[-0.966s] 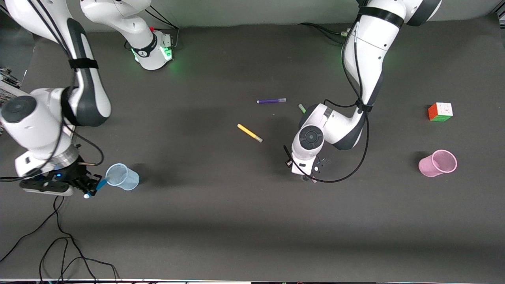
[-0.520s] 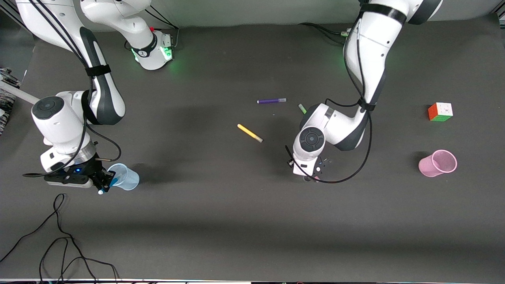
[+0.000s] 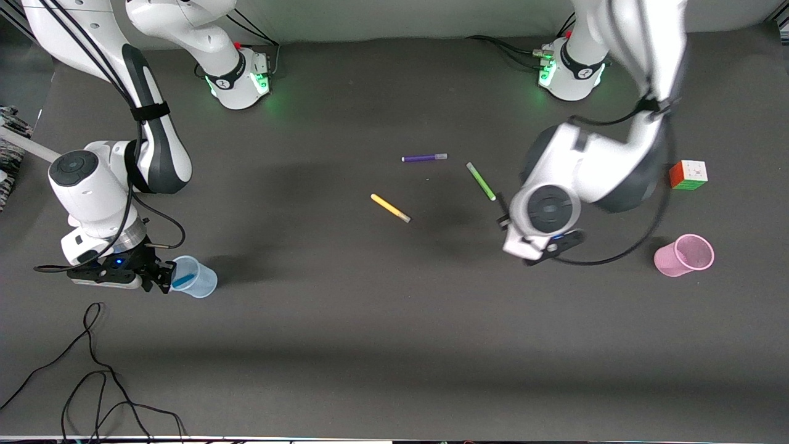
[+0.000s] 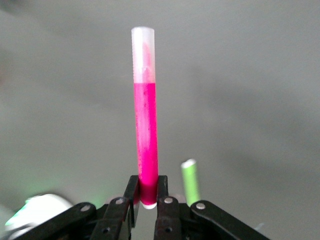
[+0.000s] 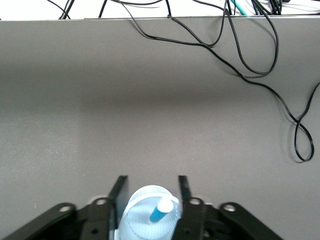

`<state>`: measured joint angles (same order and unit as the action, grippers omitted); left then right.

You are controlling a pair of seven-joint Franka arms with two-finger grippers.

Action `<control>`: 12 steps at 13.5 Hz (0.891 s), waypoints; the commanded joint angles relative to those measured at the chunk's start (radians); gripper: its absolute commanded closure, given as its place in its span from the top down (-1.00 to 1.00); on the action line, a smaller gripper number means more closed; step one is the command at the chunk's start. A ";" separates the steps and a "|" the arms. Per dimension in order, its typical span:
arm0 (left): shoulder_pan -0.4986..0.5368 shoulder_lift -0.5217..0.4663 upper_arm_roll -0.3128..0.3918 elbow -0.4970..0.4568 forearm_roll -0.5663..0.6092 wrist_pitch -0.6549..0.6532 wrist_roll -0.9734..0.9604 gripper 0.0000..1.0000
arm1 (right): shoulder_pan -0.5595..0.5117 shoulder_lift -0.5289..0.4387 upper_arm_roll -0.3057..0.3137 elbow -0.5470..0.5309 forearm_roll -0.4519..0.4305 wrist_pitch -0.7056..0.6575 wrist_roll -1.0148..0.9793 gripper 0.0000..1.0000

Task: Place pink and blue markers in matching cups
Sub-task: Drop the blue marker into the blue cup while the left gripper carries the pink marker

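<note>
The blue marker point(image 3: 185, 281) lies inside the pale blue cup point(image 3: 206, 285), which stands upright at the right arm's end of the table. My right gripper point(image 3: 164, 277) is open right at the cup's mouth. The right wrist view shows the marker point(image 5: 161, 211) in the cup point(image 5: 135, 212) between my open right gripper point(image 5: 152, 181). My left gripper point(image 3: 547, 251) is up in the air over the table between the green pen and the pink cup point(image 3: 684, 254). It is shut on the pink marker point(image 4: 145, 135), which is hidden in the front view.
A green pen point(image 3: 481, 180), a purple pen point(image 3: 424, 158) and a yellow pen point(image 3: 390, 208) lie mid-table. The green pen also shows in the left wrist view point(image 4: 190, 181). A colour cube point(image 3: 688, 174) sits farther from the camera than the pink cup. Black cables point(image 3: 92, 376) trail near the front edge.
The right gripper brought the blue marker to the blue cup and let it go inside. The left gripper lifted the pink marker and swung toward the pink cup, uncovering the green pen.
</note>
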<state>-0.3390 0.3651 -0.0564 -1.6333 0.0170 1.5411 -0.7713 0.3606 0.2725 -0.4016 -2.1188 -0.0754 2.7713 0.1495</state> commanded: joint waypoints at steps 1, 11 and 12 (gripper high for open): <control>0.150 -0.116 -0.003 -0.034 -0.020 -0.174 0.275 -1.00 | 0.014 -0.048 -0.010 0.002 -0.020 -0.045 -0.005 1.00; 0.561 -0.003 0.001 -0.004 0.161 -0.288 0.923 -1.00 | 0.107 -0.222 0.007 0.335 0.014 -0.924 0.019 1.00; 0.572 0.047 0.001 0.045 0.169 -0.289 0.957 -1.00 | 0.109 -0.239 0.013 0.365 0.014 -0.990 0.018 1.00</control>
<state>0.2160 0.3370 -0.0408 -1.6704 0.1502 1.2651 0.1259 0.4640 0.0796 -0.3925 -1.7895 -0.0717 1.8840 0.1606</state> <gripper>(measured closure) 0.819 0.000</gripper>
